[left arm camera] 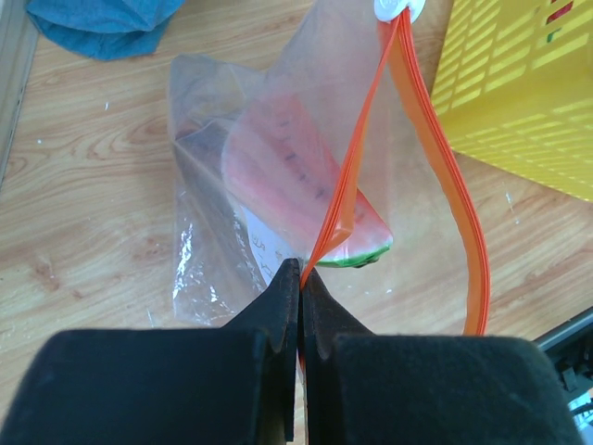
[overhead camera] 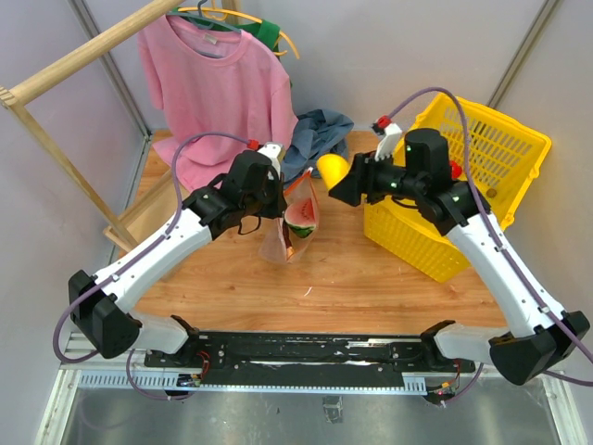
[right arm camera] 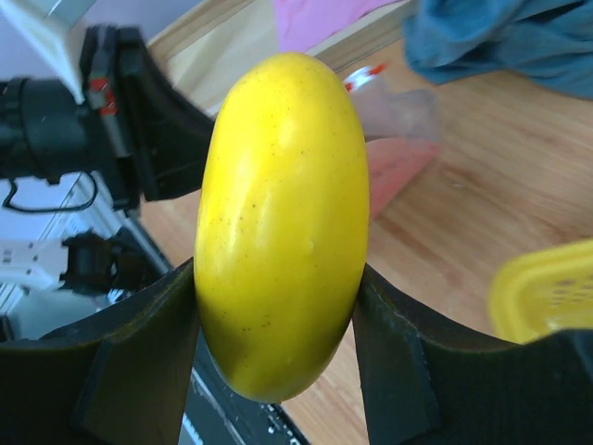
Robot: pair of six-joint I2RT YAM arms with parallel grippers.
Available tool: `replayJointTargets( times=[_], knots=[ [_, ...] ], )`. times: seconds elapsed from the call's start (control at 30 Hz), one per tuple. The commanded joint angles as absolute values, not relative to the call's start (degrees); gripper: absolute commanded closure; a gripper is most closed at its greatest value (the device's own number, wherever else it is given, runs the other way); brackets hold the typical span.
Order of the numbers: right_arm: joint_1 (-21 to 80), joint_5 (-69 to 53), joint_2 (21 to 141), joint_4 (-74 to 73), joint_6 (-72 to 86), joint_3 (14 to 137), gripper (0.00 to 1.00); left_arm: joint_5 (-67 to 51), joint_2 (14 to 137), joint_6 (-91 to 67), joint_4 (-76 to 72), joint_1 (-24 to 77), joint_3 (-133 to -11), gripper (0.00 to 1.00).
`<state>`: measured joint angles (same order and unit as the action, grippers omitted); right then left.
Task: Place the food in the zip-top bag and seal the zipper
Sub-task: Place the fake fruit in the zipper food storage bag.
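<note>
Bright, even light; blurred right wrist background.

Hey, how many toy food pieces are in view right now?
2. A watermelon slice lies inside the zip-top bag; a yellow fruit is gripped in the right claw. Others may be hidden in the bag's folds or the yellow basket.

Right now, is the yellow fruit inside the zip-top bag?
No, the yellow fruit sits clamped in the right gripper, apart from the bag.

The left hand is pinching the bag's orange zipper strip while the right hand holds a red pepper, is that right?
Not a red pepper: the right wrist view shows the right hand gripping a yellow fruit. The left hand does pinch the bag by its orange zipper strip.
</note>
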<state>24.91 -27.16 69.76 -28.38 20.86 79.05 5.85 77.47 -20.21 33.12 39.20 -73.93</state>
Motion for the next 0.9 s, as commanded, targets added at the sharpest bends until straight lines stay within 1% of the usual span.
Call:
replayJointTargets(
  times=[0.0, 0.23, 0.37, 0.5, 0.63, 0.73, 0.87],
  knots=[
    [31.6, -30.1, 71.6, -31.1, 19.6, 81.8, 0.82, 5.3, 75.1, -20.9, 29.5, 39.7, -75.2, 1.0],
    [36.3, -30.5, 75.4, -36.7, 20.0, 84.0, 0.81, 5.6, 74.9, -21.5, 29.0, 40.0, -74.9, 1.0],
    [37.1, -28.7, 77.7, -40.7, 21.3, 84.8, 0.82, 5.9, 75.1, -22.0, 28.6, 40.1, -74.6, 1.0],
    [37.6, -29.4, 80.5, -43.0, 23.2, 84.6, 0.82, 7.1, 75.6, -22.3, 28.5, 40.6, -74.6, 1.0],
    [37.8, -27.3, 83.7, -44.3, 23.9, 85.1, 0.82, 7.6, 76.1, -22.3, 28.5, 41.7, -74.8, 1.0],
    [37.9, -23.3, 85.1, -43.5, 24.4, 85.3, 0.79, 8.1, 76.3, -22.3, 28.4, 42.9, -74.9, 1.0],
    [37.9, -18.9, 86.4, -40.0, 24.7, 84.9, 0.67, 7.6, 76.7, -22.7, 28.4, 44.4, -75.0, 1.0]
  ],
)
